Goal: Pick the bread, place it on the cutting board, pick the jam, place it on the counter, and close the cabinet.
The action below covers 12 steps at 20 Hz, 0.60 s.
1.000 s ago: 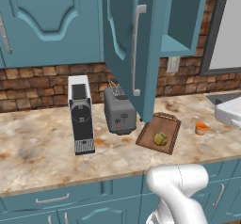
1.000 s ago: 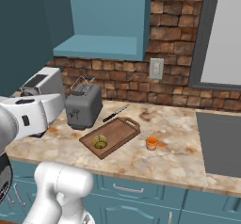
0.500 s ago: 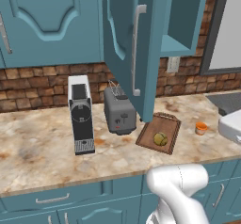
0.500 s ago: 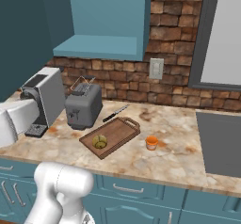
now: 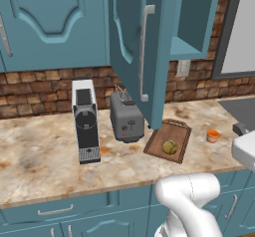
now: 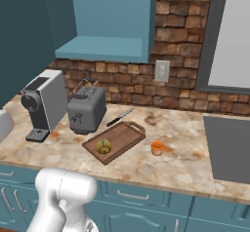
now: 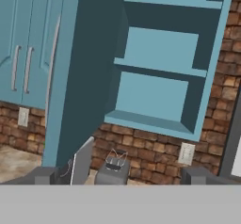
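On counter [image 5: 45, 151]: cutting board [image 5: 180, 134] just right of toaster [image 5: 127, 119], bread [image 5: 170, 146] resting on board's near end. Jam [image 5: 213, 135] on counter right of board, apart from it. Coffee machine [image 5: 85, 119] left of toaster. Cabinet [image 5: 134, 47] door swung open, shelves [image 7: 157, 68] bare. Fingers [image 7: 46, 175] spread wide, pinching nothing, facing open cabinet.

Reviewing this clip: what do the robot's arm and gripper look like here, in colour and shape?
The arm is glossy white, built of thick rounded tube-like segments with a bulbous elbow, and shows no cables but a small dark marking low down. The same white rounded link rises in the right base view. In the hand view, the gripper has two small, blocky dark grey fingertips.
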Motion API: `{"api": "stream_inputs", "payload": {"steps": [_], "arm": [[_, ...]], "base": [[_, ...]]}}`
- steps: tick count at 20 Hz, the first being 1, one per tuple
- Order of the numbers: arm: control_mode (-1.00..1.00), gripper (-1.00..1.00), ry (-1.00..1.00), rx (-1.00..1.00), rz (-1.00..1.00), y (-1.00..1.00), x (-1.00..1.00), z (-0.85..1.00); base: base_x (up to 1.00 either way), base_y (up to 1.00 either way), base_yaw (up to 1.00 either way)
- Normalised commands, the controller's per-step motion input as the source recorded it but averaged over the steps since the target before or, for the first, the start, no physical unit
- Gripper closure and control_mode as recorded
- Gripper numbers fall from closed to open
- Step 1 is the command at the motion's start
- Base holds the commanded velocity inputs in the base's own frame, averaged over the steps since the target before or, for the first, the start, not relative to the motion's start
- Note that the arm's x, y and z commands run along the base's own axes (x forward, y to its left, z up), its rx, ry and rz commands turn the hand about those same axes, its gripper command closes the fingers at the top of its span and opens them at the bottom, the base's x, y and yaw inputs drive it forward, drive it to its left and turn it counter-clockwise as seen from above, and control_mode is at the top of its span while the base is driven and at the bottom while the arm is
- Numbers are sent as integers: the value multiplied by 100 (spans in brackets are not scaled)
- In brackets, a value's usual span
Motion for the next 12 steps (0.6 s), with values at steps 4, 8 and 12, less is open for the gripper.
{"api": "stream_inputs", "payload": {"steps": [4, 8, 12], "arm": [[-100, -100, -6, -1, 0, 24, -13, 0], [-100, -100, -5, -1, 0, 26, -6, 0], [-100, -100, -3, -1, 0, 28, -1, 0]], "base": [[0, 0, 0], [0, 0, 0], [0, 0, 0]]}}
